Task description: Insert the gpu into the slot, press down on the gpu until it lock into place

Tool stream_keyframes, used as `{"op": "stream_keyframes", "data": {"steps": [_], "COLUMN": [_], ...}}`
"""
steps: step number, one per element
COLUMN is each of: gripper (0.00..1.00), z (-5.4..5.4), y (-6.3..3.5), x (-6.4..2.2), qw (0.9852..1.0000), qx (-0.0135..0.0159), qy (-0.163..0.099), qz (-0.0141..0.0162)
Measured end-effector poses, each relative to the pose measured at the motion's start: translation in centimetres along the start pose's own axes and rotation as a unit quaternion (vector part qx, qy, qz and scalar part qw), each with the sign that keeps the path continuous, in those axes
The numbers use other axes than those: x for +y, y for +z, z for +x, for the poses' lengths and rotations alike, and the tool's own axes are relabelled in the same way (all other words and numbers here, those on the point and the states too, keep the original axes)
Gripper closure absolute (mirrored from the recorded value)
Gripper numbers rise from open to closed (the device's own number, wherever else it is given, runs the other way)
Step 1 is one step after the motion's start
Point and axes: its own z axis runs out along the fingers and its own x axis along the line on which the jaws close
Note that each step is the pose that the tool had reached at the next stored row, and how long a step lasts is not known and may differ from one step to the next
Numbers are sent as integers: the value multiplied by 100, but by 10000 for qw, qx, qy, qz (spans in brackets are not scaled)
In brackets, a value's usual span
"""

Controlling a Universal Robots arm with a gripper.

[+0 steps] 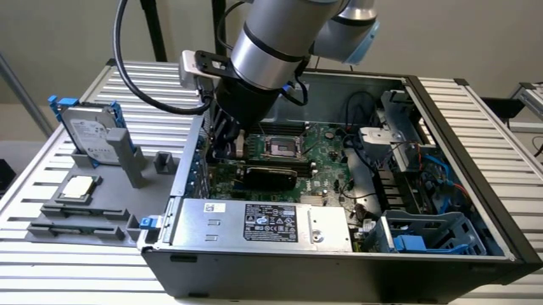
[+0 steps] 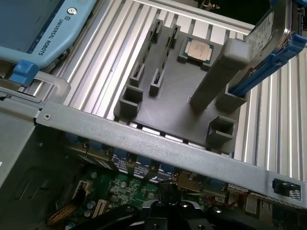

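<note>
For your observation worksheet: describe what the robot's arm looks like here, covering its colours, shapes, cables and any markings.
The arm is a thick silver-grey cylinder with black rings at its joints and a light-blue joint cap. A white bracket sits at the wrist, above a black end section. Black cables loop beside it. In the wrist view a blue cover reads UNIVERSAL ROBOTS.
</note>
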Motion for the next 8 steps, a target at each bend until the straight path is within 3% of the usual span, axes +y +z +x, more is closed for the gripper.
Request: {"op": "stream_keyframes", "data": {"steps": [1,2,8], "gripper": [89,89,89], "z": [8,15,-41], "y": [-18,-41,-33], "x": [-25,-51,-45], "qw": [10000,9999,9999], "qx": [17,28,23], "qy": [-63,-114,-123], "qz": [-32,-36,-35]}}
